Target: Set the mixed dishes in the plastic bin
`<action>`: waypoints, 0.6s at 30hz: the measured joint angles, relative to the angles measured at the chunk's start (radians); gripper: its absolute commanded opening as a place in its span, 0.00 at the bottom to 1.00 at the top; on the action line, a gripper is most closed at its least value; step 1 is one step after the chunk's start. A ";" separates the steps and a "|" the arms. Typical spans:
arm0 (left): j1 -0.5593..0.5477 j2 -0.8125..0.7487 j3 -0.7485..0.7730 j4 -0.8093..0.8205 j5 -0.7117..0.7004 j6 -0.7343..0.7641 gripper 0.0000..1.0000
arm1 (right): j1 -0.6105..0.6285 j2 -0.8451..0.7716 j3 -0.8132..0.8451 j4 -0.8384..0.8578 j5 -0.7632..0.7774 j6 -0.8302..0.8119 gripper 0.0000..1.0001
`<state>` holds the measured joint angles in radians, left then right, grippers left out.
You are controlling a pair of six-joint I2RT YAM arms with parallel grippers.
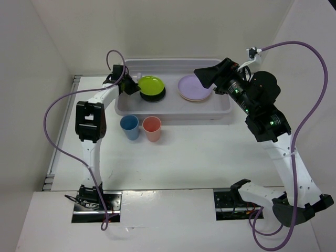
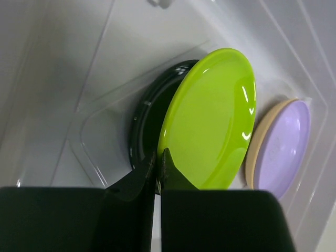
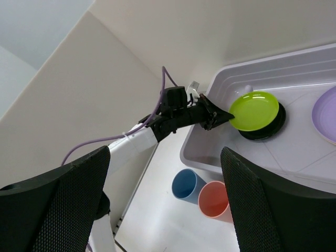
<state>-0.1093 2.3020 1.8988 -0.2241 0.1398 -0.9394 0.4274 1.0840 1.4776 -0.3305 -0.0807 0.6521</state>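
Observation:
My left gripper [image 1: 132, 87] is shut on the rim of the lime-green plate [image 1: 150, 84], holding it tilted just over the black round dish [image 1: 154, 95] inside the plastic bin [image 1: 173, 111]. In the left wrist view the fingertips [image 2: 167, 157] pinch the green plate [image 2: 210, 118] above the black dish [image 2: 147, 123]. The lavender plate [image 1: 193, 86] lies on the orange-yellow plate [image 2: 257, 147] at the bin's right. My right gripper [image 1: 206, 77] is open and empty above them. The blue cup [image 1: 129, 127] and coral-pink cup [image 1: 151, 128] stand on the table before the bin.
White walls close in the table on the left, back and right. The left arm [image 3: 157, 126] reaches across the bin's left corner. Purple cables loop off both arms.

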 measured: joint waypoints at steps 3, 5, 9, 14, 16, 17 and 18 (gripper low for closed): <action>-0.001 0.031 0.027 -0.024 -0.011 0.012 0.23 | 0.000 -0.004 0.000 -0.001 0.003 0.000 0.90; -0.001 0.040 0.033 -0.032 -0.013 0.021 0.43 | 0.000 -0.008 0.000 -0.002 0.006 0.000 0.90; -0.008 0.041 0.045 -0.011 -0.010 0.026 0.52 | 0.000 -0.012 0.000 -0.002 0.009 0.000 0.90; -0.012 0.037 0.044 -0.013 -0.004 0.026 0.62 | 0.000 -0.013 -0.009 0.000 0.013 0.000 0.90; -0.011 0.020 0.033 -0.014 -0.005 0.026 0.63 | 0.000 -0.002 -0.023 0.004 0.009 0.000 0.90; -0.008 0.005 0.022 -0.016 -0.005 0.027 0.65 | 0.000 0.010 -0.031 0.007 0.004 -0.002 0.90; -0.005 -0.014 0.012 -0.021 -0.005 0.029 0.65 | 0.001 0.026 -0.039 0.008 -0.003 -0.004 0.90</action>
<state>-0.1143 2.2875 1.9106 -0.2451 0.1345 -0.9104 0.4282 1.1099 1.4391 -0.3222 -0.0834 0.6483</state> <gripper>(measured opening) 0.638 0.900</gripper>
